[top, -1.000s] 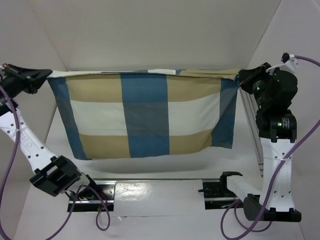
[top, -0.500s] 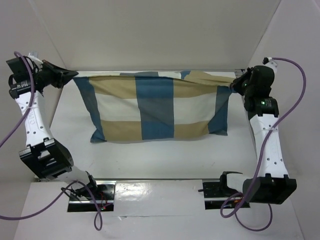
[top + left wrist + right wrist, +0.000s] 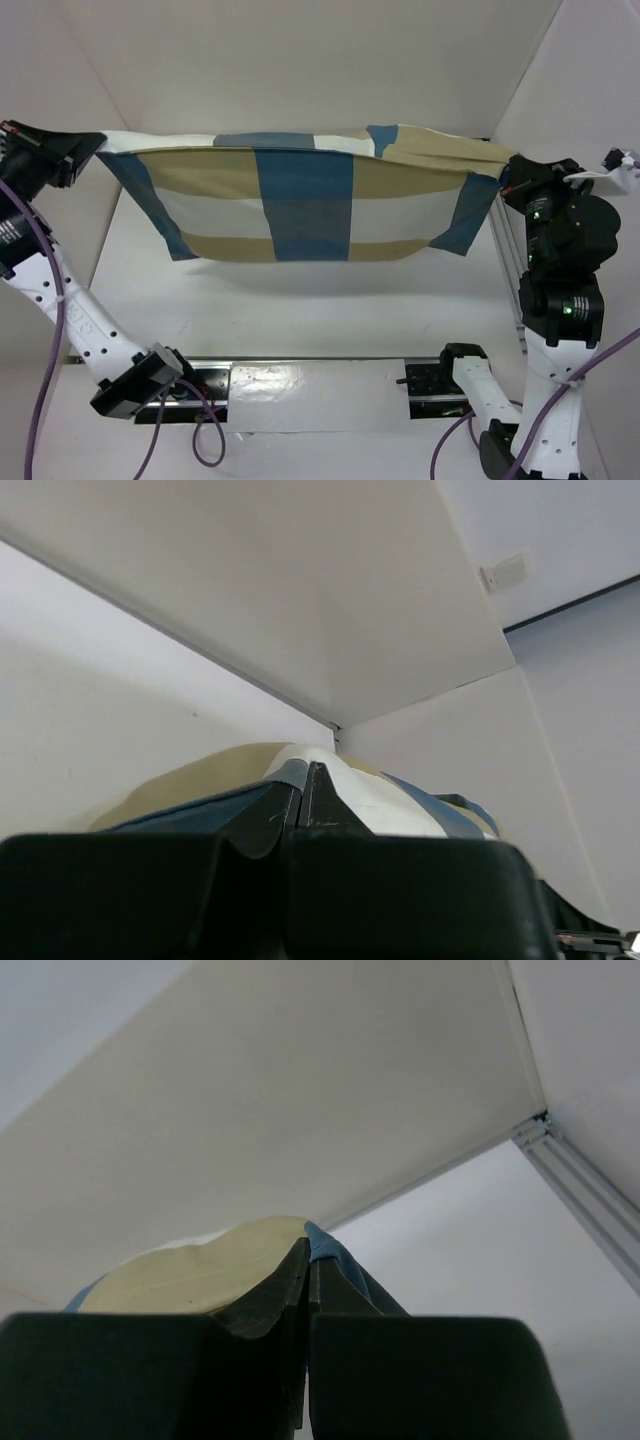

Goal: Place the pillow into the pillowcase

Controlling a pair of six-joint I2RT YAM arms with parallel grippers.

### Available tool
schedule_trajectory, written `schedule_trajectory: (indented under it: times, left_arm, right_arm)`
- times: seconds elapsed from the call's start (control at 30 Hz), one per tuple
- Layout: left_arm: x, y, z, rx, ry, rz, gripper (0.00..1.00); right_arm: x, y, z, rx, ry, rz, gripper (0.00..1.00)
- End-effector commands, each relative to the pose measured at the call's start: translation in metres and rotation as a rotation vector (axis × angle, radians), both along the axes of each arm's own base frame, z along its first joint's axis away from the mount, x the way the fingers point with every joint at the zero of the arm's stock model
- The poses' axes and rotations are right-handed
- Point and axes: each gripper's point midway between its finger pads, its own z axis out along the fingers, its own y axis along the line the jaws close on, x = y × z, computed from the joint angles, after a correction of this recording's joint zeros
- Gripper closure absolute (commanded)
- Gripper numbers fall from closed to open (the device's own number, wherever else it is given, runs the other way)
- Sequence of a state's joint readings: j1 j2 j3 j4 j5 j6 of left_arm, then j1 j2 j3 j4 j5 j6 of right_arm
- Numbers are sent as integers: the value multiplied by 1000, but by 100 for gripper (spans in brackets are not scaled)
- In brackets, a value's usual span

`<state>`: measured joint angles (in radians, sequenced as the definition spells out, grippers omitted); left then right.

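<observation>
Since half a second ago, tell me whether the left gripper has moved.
Yes. The left gripper, shut on the pillowcase, shifted left: its tip was right of the back-left wall corner, now it sits left of it.

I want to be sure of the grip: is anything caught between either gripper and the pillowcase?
Nothing visible. The left gripper and the right gripper are each shut straight on a top corner of the pillowcase, which hangs stretched between them over the table. Both wrist views show only cloth at the fingertips.
</observation>
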<state>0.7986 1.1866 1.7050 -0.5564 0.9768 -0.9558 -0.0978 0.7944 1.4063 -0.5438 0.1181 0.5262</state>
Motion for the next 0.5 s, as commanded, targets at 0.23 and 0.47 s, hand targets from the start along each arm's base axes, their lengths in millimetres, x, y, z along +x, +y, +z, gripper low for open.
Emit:
schedule_trajectory:
  times: [0.23,0.47]
  left_arm:
    - [56,42,-14,182,66,210,100]
    - [188,19,-134,233,360,116,68]
  right_arm:
    - [49,-35,3,-37,-1,-146,100]
    - [182,-20,-93,-13,207,17,37]
